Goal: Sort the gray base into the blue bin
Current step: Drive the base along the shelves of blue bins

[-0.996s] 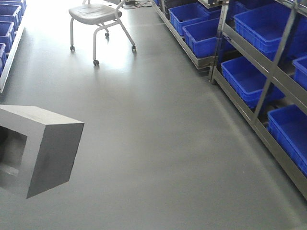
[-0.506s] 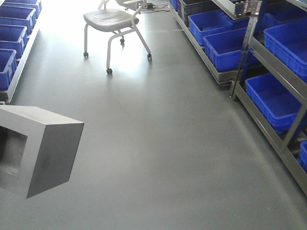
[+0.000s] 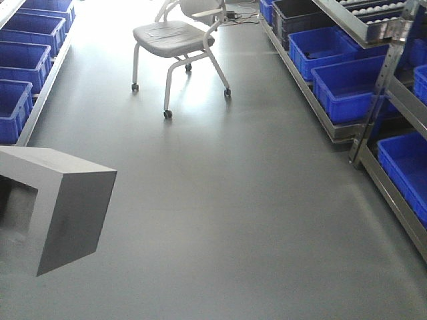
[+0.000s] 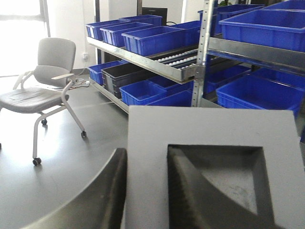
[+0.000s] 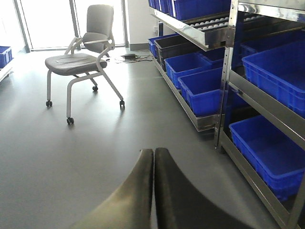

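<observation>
The chair (image 3: 175, 37) and blue bins (image 3: 350, 87) drift rightward as the robot travels, left gripper (image 4: 145, 164) jaws clamped on the gray base (image 4: 209, 129), right gripper (image 5: 153, 157) jaws together.

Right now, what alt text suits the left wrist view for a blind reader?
A matte gray cube-like block with a square recess fills the foreground, clamped by the left gripper, one finger inside the recess. Behind stand metal shelves of bright-blue plastic crates and a gray wheeled chair.

front view looks down the aisle (image 3: 233, 200), wrist views low toward shelving (image 5: 224, 71), all share chair (image 3: 170, 37)
</observation>
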Robot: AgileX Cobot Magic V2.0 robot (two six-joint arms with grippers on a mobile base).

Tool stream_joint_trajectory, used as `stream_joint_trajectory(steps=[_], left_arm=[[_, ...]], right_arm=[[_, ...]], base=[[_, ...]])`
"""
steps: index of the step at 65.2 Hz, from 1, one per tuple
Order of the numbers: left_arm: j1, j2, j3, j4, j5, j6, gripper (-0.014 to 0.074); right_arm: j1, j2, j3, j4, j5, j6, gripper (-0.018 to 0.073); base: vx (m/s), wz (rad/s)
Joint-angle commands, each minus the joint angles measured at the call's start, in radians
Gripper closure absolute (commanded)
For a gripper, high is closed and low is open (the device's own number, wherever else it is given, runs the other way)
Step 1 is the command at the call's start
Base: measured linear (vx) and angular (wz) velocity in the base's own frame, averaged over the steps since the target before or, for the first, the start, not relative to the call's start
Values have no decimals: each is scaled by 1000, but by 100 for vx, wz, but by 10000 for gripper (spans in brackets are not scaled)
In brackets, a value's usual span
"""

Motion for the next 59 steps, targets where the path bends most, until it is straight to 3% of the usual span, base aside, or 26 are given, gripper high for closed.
stream_joint_trajectory(steps=[1,59], left_arm=[[-4,1,-30,-10,-107,-7,603],[-4,1,-30,-10,-107,-7,603]], right_arm=[[0,-2,2,-8,-75,-13,564],[0,-2,2,-8,-75,-13,564]], base=[[40,11],[37,19]])
